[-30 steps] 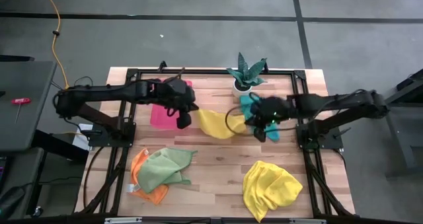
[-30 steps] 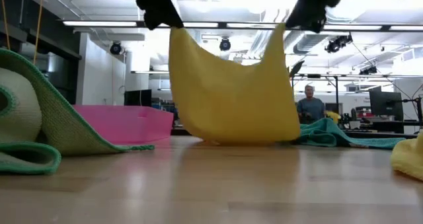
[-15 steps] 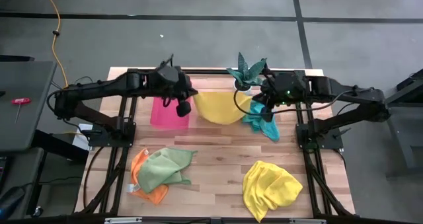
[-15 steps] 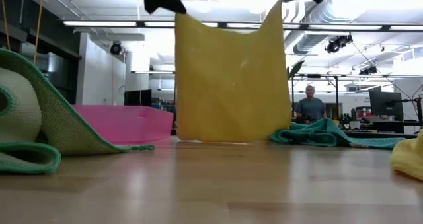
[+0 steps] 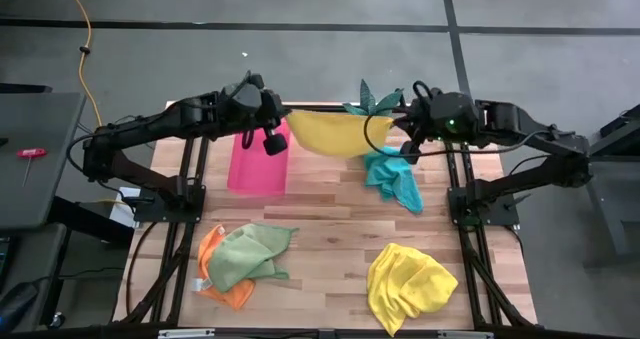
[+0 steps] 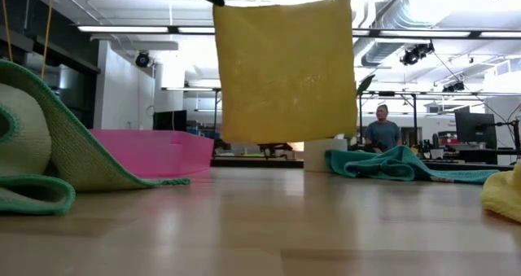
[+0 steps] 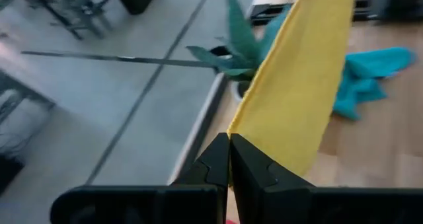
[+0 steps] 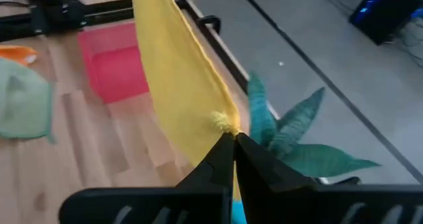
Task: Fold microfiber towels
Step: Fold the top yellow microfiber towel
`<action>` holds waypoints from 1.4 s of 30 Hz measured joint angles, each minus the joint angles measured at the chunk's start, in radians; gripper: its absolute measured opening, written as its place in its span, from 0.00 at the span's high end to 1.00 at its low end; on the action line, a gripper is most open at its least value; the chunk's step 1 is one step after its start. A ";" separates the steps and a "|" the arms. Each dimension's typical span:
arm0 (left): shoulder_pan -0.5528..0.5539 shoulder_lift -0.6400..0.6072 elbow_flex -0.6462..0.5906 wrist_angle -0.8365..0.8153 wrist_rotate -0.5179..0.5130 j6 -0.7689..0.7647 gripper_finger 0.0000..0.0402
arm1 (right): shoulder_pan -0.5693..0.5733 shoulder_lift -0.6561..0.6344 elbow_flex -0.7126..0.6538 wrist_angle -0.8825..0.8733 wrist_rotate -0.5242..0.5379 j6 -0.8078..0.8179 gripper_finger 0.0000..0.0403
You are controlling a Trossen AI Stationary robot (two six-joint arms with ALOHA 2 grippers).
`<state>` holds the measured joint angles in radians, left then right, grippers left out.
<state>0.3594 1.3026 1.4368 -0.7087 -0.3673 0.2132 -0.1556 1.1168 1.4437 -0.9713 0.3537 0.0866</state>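
Two grippers, left (image 7: 229,159) and right (image 8: 234,159), each clamp a top corner of the soft yellow microfiber towel (image 6: 285,68), hanging clear above the wooden table (image 5: 330,229).

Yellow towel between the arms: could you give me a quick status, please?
Left gripper and right gripper shut on yellow towel's top corners. Towel hangs flat, clear of table. Plant close behind.

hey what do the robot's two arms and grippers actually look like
Both arms are matte black, jointed tubes with dark cables looped alongside. The left gripper and right gripper each end in two flat, angular black fingers. A small green light glows on the right arm's wrist.
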 joint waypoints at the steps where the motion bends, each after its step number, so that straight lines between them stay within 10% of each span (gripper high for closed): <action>1: 0.000 0.004 0.000 -0.002 -0.008 0.001 1.00 | -0.002 0.000 -0.001 -0.006 0.003 0.001 1.00; 23: -0.245 0.273 0.000 -0.064 0.089 -0.288 1.00 | 0.220 0.000 -0.354 -0.009 -0.052 0.294 1.00; 42: -0.574 0.541 0.000 -0.115 0.121 -0.699 1.00 | 0.539 0.000 -0.646 0.348 -0.174 0.755 1.00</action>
<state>-0.2142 1.8435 1.4368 -0.8236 -0.2459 -0.4861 0.3830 1.1172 0.7980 -0.6228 0.1802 0.8419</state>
